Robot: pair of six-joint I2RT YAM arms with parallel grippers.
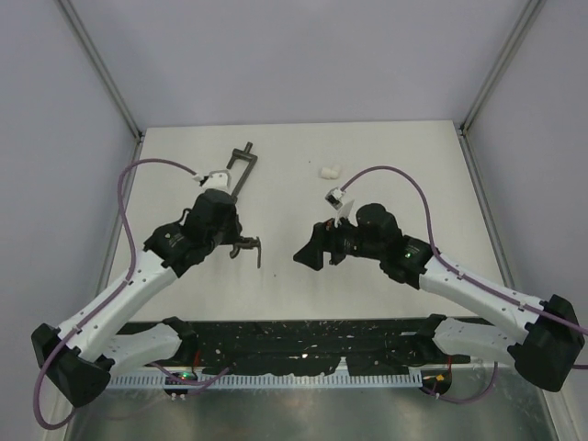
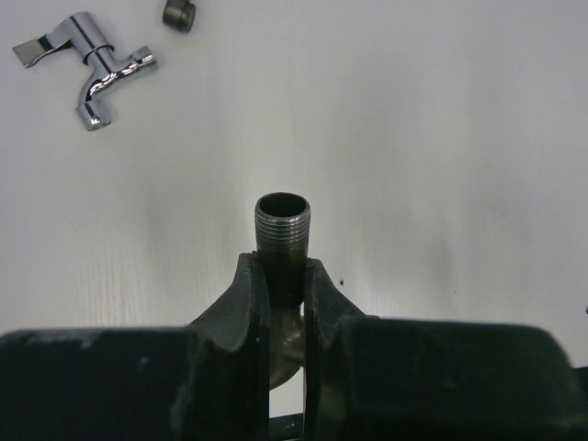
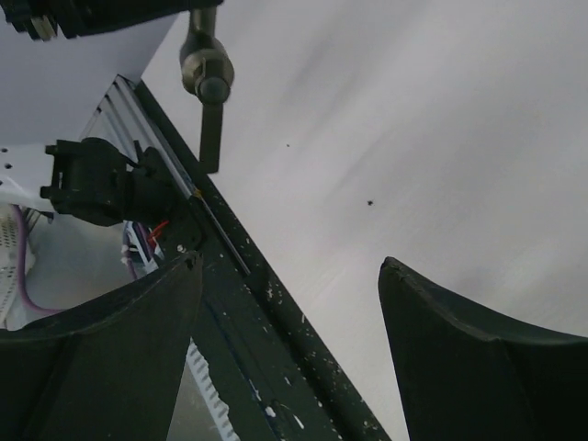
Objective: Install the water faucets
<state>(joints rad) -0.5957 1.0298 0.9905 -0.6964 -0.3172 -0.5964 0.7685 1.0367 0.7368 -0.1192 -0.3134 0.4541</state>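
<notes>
Barely started: nothing installed yet

Left pincer clenched on the dark faucet, threaded end free. Silver faucet lies loose on the table, well apart. Right pincer spread wide, empty. Judging by that, both installs remain.

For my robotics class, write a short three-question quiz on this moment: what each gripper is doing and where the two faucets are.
1. Multiple choice. Where is the dark faucet?
A) loose on the table
B) clamped in the left gripper
C) in the right gripper
2. True or false: the right gripper is holding the silver faucet.
3. Fill the blank: the dark faucet's ______ end juts out past the left gripper.

Key
1. B.
2. False. Its jaws stand open and empty, and the silver faucet lies on the table.
3. threaded
</notes>
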